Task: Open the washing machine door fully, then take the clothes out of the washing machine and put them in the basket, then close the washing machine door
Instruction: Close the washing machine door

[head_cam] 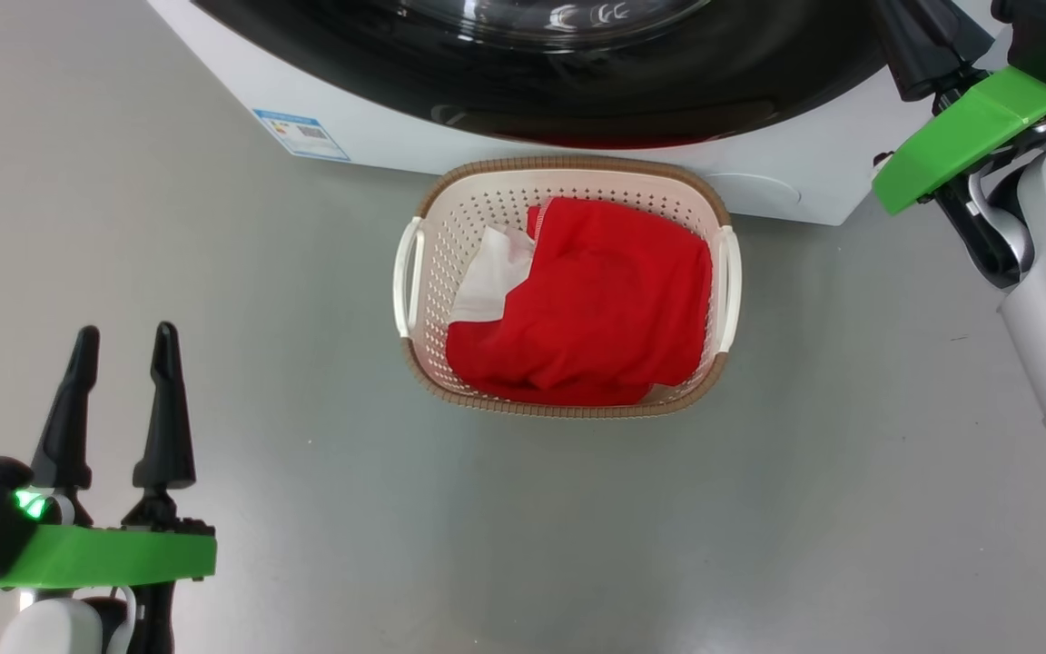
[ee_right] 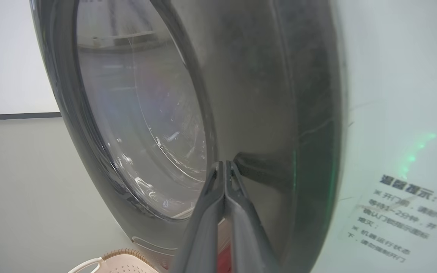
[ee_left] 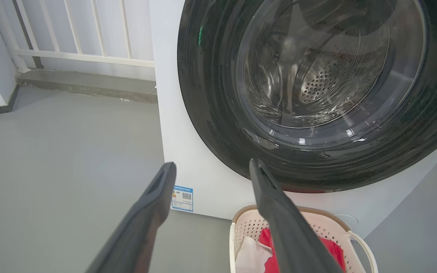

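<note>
Washing machine [head_cam: 396, 136]: the casing is finished in white, and a blue-edged sticker [head_cam: 301, 134] is printed with small coloured marks. Door [ee_left: 218, 125]: clear glass is framed by a glossy black rim, through which a silver drum [ee_left: 317, 83] dotted with rows of holes is seen. Basket [head_cam: 478, 218]: cream-white walls are pierced in a regular dot pattern and edged with a brown woven-look rim. Jersey [head_cam: 605, 309]: bright red. Cloth [head_cam: 491, 277]: white. Floor [head_cam: 214, 272]: uniform grey. Bracket [head_cam: 105, 556]: bright green.

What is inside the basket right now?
The basket holds a red jersey, with a white cloth at its left side. They cover most of the bottom, so anything beneath cannot be seen.
</note>
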Tool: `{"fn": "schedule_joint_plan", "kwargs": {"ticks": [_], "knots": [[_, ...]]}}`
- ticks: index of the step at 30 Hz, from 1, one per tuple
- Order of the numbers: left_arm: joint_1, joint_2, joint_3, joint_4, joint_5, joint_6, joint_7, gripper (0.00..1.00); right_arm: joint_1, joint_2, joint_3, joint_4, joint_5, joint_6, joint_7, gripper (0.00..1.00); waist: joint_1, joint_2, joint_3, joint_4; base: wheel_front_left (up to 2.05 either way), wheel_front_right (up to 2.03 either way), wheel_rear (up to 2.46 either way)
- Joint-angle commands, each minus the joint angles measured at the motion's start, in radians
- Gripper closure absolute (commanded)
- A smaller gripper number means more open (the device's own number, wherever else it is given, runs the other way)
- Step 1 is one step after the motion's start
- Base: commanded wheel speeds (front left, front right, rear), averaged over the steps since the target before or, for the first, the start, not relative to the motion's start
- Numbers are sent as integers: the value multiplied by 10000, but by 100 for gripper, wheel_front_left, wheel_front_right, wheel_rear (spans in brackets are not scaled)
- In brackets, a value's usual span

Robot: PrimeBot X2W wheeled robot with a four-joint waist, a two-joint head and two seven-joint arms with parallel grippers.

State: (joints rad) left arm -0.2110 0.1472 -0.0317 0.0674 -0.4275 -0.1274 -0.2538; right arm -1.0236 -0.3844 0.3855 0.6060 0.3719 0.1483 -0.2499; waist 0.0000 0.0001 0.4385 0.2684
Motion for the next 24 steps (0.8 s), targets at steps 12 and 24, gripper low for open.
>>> {"fn": "schedule_joint_plan", "kwargs": {"ticks": [12,24], "knots": [[47,307,423,-141,50,-32,-80,0,680,70,115,-309,157,-176,-119,36,0,-1,-544,-381,0,0,0],[568,423,486,-110,263,-32,-80,0,2169,380,113,-889,614,-176,-119,0,0,-1,-1702,-1058,0,0,0]]}}
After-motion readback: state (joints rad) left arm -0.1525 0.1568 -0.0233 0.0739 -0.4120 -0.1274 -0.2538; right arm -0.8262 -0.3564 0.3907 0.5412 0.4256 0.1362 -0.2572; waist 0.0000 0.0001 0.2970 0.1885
